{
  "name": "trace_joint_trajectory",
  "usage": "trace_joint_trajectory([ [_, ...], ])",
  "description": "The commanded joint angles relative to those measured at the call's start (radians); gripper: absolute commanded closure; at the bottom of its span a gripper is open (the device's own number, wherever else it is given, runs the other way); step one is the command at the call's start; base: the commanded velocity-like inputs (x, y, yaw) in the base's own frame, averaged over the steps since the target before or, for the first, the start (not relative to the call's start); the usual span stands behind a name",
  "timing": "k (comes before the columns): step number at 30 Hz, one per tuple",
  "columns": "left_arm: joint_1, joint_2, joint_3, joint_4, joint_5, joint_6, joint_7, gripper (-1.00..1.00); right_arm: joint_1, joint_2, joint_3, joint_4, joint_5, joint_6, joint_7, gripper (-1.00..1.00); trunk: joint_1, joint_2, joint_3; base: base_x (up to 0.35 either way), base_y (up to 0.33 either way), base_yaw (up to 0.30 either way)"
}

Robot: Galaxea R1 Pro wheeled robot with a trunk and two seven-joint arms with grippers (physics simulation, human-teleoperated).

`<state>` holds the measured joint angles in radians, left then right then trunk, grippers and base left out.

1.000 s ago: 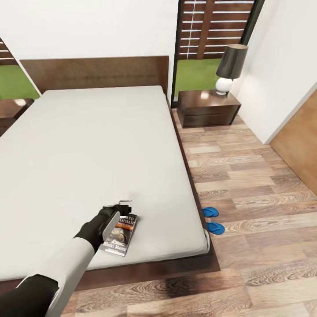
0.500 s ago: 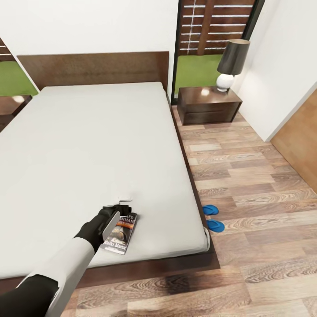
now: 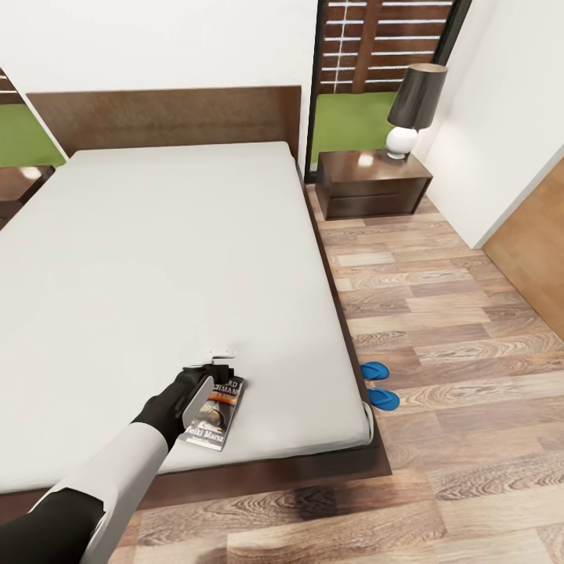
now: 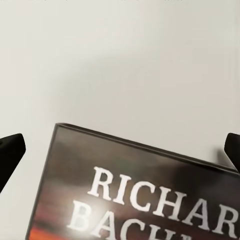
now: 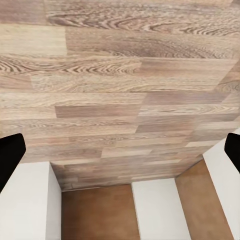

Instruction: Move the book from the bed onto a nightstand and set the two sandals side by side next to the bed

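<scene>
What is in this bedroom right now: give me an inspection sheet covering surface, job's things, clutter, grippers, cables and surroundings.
Surface: bed, plain pale-grey mattress in a dark wood frame.
Job's things: book lies flat on the mattress near the foot corner; two blue sandals on the floor, close together beside the bed frame; nightstand at the head of the bed.
Clutter: lamp on the nightstand.
Grippers: left gripper open over the book's top edge, fingertips spread wide; right gripper open, holding nothing, above the floor.
Cables: nothing seen.
Surroundings: wood-plank floor, white walls, window with slatted fence.
</scene>
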<state>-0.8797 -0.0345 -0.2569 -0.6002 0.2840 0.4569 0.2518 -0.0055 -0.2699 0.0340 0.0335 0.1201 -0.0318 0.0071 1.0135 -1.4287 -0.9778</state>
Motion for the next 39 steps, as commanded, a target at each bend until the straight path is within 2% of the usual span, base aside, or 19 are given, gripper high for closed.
trace_joint_trajectory([
  [1, 0.0, 0.001, -0.005, -0.002, 0.011, 0.003, 0.009, -1.0, -0.001, 0.0, 0.003, 0.002, 0.007, -0.003, 0.001, -1.0, 0.0, 0.0, -0.001, 0.0, 0.0, 0.0],
  [21, -0.001, -0.001, -0.007, -0.003, 0.011, 0.003, 0.009, -1.0, -0.001, -0.001, 0.003, 0.002, 0.007, -0.003, 0.001, -1.0, 0.0, 0.0, -0.002, 0.0, 0.0, 0.0],
  [39, -0.001, -0.001, -0.007, -0.003, 0.011, -0.006, 0.008, -1.0, -0.001, -0.002, 0.003, 0.002, 0.007, -0.003, 0.001, -1.0, 0.0, 0.0, -0.016, 0.0, 0.0, 0.0],
])
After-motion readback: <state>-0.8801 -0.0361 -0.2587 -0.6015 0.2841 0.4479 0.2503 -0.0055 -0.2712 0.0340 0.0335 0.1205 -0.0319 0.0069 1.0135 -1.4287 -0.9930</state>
